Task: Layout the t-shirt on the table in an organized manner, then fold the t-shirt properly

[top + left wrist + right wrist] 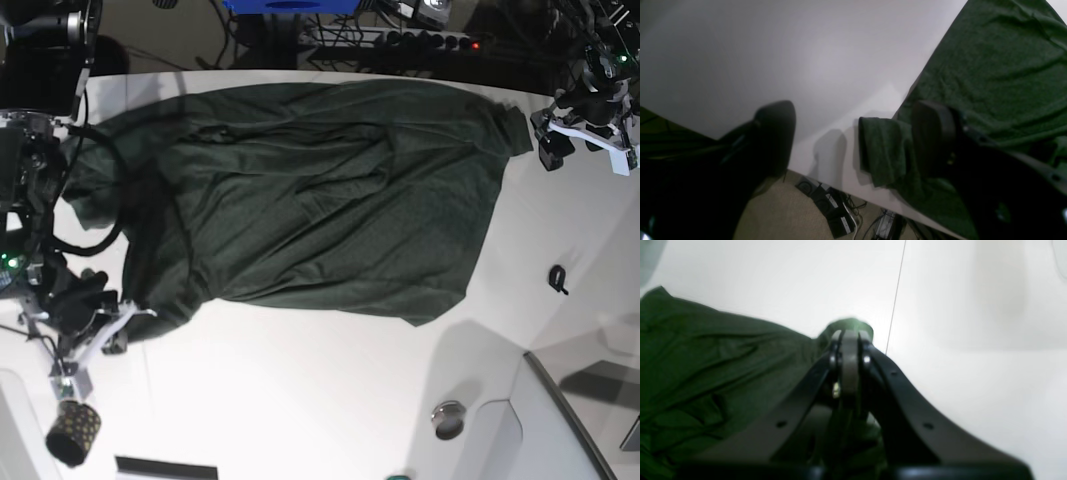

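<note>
White table (330, 400) holds the big green t-shirt (310, 200), spread wide with wrinkles. On the base view's left, the right gripper (849, 336) is shut tight on the shirt's edge. On its right, the left gripper (853, 140) hangs open at the table edge, one finger (933, 136) near a shirt corner
</note>
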`<move>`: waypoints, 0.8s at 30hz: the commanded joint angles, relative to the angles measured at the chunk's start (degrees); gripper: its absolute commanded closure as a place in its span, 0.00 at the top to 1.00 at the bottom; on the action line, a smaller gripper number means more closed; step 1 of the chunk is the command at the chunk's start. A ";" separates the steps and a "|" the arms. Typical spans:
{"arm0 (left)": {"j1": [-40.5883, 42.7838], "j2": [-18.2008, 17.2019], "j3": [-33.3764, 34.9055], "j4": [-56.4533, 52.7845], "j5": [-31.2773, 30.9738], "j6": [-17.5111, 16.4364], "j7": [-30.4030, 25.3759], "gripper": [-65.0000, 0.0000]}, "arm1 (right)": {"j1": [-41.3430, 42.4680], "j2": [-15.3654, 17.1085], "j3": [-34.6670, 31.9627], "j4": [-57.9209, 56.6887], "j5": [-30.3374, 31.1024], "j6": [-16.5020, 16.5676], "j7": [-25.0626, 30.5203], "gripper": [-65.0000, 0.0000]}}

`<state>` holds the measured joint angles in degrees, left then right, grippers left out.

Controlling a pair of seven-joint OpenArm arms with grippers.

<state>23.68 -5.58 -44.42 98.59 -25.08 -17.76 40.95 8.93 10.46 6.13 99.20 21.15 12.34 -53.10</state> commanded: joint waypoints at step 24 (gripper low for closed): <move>0.19 -0.79 -0.37 0.80 -0.46 0.13 -1.26 0.79 | -2.20 -1.54 -0.37 1.59 0.44 4.58 1.01 0.01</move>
<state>23.73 -5.56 -44.53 98.59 -25.12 -17.76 40.95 5.76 8.32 5.63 99.70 20.97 15.94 -53.19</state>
